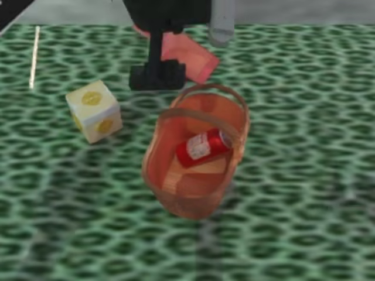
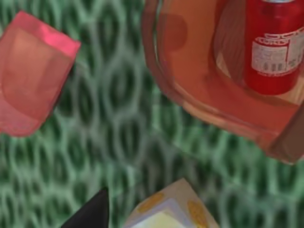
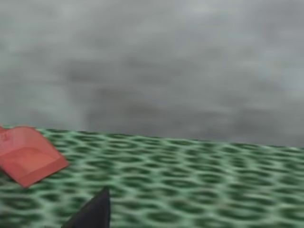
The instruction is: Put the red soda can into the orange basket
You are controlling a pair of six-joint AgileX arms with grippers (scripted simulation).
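Near the middle of the surface (image 1: 304, 193), the orange basket (image 1: 153, 153) sits with the red soda can (image 1: 203, 147) lying on its side on the pale slatted floor, under the arched handle. Judging by this, the task looks done.

My left gripper (image 1: 157, 76) hangs near the far edge, just beyond the basket's far rim and partly over a pink-red scoop (image 1: 196, 58). It holds nothing; I cannot tell whether its fingers are wide or narrow, since the top view shows only a dark block and the left wrist view only one dark fingertip (image 2: 92, 214). That wrist view looks down on the can inside the basket, the scoop and a cream cube with yellow spots (image 2: 166, 213). My right arm (image 1: 221, 20) is parked out of the top view.

The risk now is in the withdrawal. The left gripper is close to the handle and rim, so a low or sideways move could catch the handle and tip or drag the basket, rolling the can out. It could also nudge the scoop beneath it.
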